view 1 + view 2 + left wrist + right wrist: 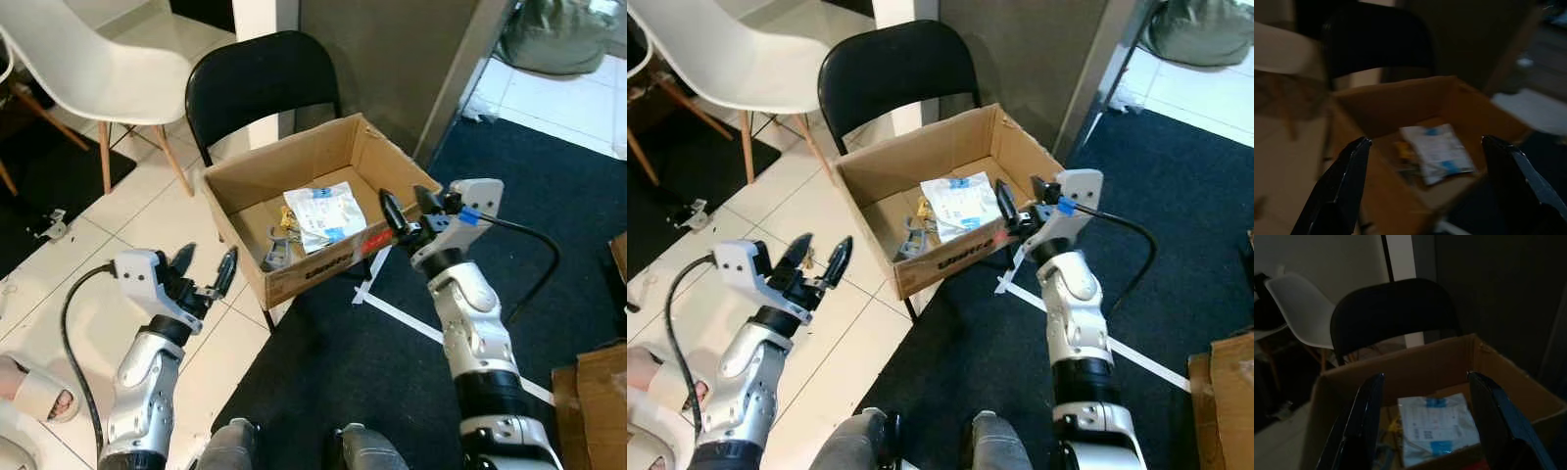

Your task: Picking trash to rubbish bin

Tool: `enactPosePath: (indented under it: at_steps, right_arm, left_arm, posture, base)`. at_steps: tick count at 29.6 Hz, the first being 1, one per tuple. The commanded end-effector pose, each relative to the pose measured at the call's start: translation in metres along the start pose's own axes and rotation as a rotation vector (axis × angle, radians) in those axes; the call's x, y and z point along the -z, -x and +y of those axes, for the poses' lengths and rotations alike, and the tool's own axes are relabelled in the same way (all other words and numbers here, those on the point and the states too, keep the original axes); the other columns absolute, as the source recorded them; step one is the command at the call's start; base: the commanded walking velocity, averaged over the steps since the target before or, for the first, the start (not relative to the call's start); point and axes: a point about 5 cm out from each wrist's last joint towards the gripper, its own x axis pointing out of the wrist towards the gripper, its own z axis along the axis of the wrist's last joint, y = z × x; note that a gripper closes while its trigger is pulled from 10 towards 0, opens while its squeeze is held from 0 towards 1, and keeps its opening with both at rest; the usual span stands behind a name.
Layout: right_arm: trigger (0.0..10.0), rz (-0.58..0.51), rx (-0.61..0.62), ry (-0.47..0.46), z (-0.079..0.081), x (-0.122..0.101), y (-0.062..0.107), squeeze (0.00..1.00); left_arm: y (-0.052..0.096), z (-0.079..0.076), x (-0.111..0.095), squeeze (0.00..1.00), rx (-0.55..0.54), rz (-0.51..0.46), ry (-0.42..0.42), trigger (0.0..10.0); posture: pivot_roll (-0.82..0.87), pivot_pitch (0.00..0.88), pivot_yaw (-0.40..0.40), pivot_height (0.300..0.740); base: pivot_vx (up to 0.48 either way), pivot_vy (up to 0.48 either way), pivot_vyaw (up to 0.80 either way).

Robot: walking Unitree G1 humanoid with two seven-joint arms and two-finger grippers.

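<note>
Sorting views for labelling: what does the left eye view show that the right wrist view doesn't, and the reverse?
Left eye alone: both arms, the open left gripper over white tiles, the dark carpet, and white tape on it. Right wrist alone: a close look between the open right gripper fingers down into the box. Shared: cardboard box, white packet, black chair, white chair.

Both arms are silver, built of rounded jointed segments with black bands at the joints. Each ends in a pale grey wrist block. The left gripper [204, 270] and the right gripper [405, 209] each carry two long, glossy black, tapered fingers. A black cable [532, 243] loops behind each wrist block, and blue tape [470, 215] marks the right block behind its fingers.
</note>
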Motion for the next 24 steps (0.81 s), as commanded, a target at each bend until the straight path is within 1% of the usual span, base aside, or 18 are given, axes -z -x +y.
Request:
enactPosePath:
  at_steps: [1,3,5,7,12,15,24]
  right_arm:
    - [10.0,0.009,0.006,0.019,0.001,0.001,0.003,0.0]
    - [10.0,0.014,0.011,0.022,0.001,0.001,0.004,0.0]
    - [10.0,0.041,0.043,0.018,-0.001,0.004,0.006,0.0]
    - [10.0,0.069,0.058,0.018,-0.002,0.007,0.006,0.0]
    - [10.0,0.097,0.073,-0.001,-0.002,0.011,0.006,0.0]
    - [10.0,0.126,0.073,0.002,0.0,0.015,0.005,0.0]
    - [10.0,0.146,0.077,-0.004,0.001,0.016,0.006,0.0]
  left_arm:
    - [0.003,-0.001,0.001,0.0,-0.035,-0.006,-0.022,10.0]
    - [0.003,-0.001,0.0,0.0,-0.048,-0.007,-0.037,10.0]
    - [0.002,0.001,-0.002,0.0,-0.088,-0.006,-0.079,10.0]
    - [0.001,0.001,-0.002,0.0,-0.125,-0.01,-0.098,10.0]
    - [-0.002,0.001,-0.002,0.0,-0.136,-0.011,-0.097,10.0]
    - [-0.004,0.001,-0.002,0.0,-0.15,-0.015,-0.106,10.0]
    - [-0.007,0.001,-0.002,0.0,-0.161,-0.014,-0.117,10.0]
  posture:
    - [0.03,0.163,-0.006,0.74]
    - [0.03,0.163,-0.006,0.74]
    - [0.02,0.163,0.0,0.74]
    - [0.02,0.163,0.0,0.74]
    - [0.03,0.159,-0.004,0.74]
    - [0.03,0.156,-0.003,0.74]
    - [0.03,0.149,0.0,0.74]
  base:
    - [0.0,0.0,0.0]
    - [0.0,0.0,0.0]
    - [0.0,0.0,0.0]
    - [0.0,0.0,0.0]
    - [0.0,0.0,0.0]
    - [0.0,0.0,-0.66]
    - [0.0,0.0,-0.72]
